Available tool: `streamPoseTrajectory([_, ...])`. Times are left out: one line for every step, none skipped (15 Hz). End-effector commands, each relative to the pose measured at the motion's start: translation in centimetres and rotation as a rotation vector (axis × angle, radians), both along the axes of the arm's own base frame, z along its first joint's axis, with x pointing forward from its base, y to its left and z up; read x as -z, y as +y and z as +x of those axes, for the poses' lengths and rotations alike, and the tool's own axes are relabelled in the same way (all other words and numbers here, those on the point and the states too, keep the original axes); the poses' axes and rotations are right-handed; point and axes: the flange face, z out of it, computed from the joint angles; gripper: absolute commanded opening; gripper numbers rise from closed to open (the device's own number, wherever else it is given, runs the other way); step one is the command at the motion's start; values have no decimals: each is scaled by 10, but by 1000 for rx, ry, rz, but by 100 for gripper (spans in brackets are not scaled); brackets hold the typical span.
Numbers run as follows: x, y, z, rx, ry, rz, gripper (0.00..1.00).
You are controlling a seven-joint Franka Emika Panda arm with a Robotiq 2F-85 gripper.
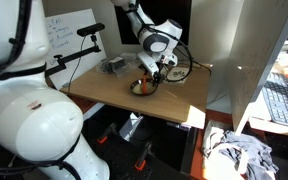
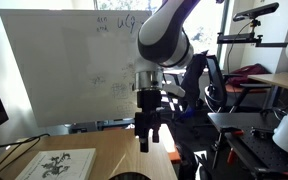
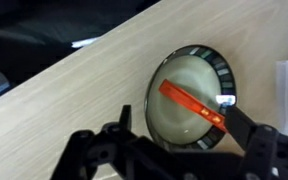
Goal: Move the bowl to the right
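Downward, wide-spread pincer (image 2: 150, 141) over bowl (image 3: 184, 85).

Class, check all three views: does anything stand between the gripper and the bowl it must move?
An orange stick does. The gripper hangs open above the bowl. In the wrist view the bowl lies on the table, with the stick between it and the gripper.

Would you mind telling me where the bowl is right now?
In an exterior view the bowl sits on the wooden table, just below the gripper, with the grey clutter its nearest neighbour.
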Motion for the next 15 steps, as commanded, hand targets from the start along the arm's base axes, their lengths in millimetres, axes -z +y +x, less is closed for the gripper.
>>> streamPoseTrajectory([50,-6,42,45,76,48,100])
streamPoseTrajectory([64,-4,49,37,87,64,100])
streamPoseTrajectory([74,-2,55,3,77,97,100])
streamPoseTrajectory([83,1,60,-20,81,118,100])
streamPoseTrajectory([90,4,63,-30,95,144,100])
streamPoseTrajectory([96,5,66,-30,109,161,100])
streamPoseTrajectory([103,6,67,-38,130,159,100])
streamPoseTrajectory([109,5,66,-50,146,157,100])
streamPoseTrajectory([115,3,64,-64,156,141,96])
streamPoseTrajectory([121,1,62,-74,163,134,93])
streamPoseTrajectory([125,0,61,-85,156,131,85])
streamPoseTrajectory([129,0,60,-94,150,125,81])
streamPoseTrajectory([132,3,61,-112,133,133,73])
streamPoseTrajectory([132,7,63,-123,120,140,67])
streamPoseTrajectory([132,11,66,-130,101,151,55])
